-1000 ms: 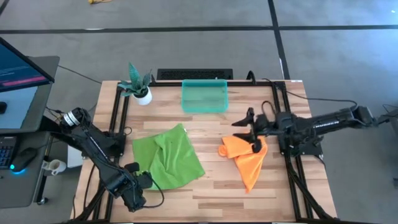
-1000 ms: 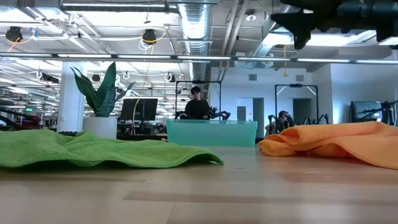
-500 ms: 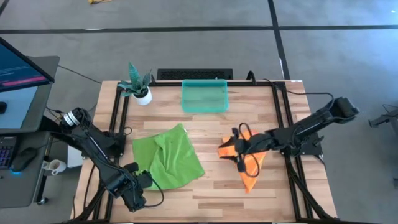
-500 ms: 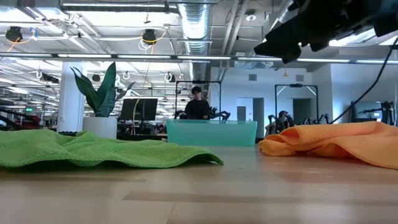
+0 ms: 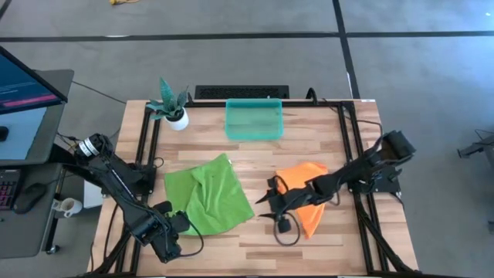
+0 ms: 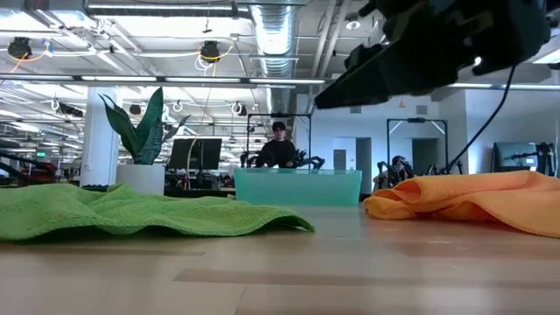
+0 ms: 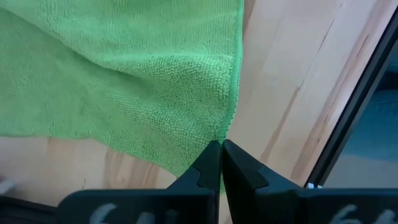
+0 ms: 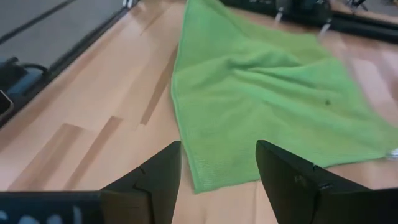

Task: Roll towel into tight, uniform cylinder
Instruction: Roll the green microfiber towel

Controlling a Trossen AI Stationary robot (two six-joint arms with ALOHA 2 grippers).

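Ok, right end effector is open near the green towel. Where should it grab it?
Probably the near corner of the green towel, facing the right end effector. That hem lies flat and free on the table, so come in low from the orange-towel side.

A green towel (image 5: 207,193) lies spread out on the left half of the table, unrolled, its cloth rumpled into soft folds and one corner pointing toward the far side. To its right, well apart, an orange towel (image 5: 307,198) sits bunched in a loose heap, also not rolled.
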